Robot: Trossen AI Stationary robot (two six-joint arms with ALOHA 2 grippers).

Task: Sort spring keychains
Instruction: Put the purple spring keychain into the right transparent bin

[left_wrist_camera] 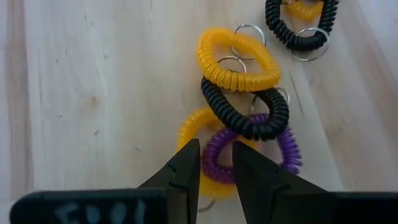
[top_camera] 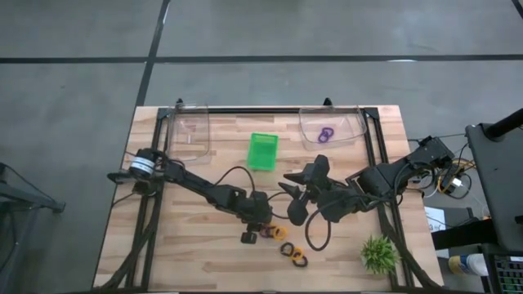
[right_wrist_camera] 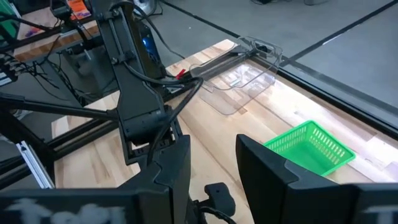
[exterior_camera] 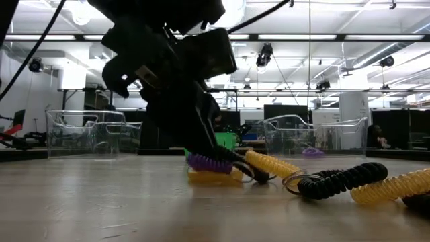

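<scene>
Left gripper [left_wrist_camera: 216, 163], fingers slightly spread, straddles the purple spring keychain [left_wrist_camera: 273, 146] tangled with yellow and black coils mid-desk; pinch only the purple coil, lift slowly; right gripper [right_wrist_camera: 213, 163] hovers, slightly spread, empty.

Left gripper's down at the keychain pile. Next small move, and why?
Probably close the left gripper on the purple keychain. Its fingers straddle the purple coil's edge with a gap between them, so nothing is gripped yet. A black keychain overlaps it, so lift slowly.
</scene>
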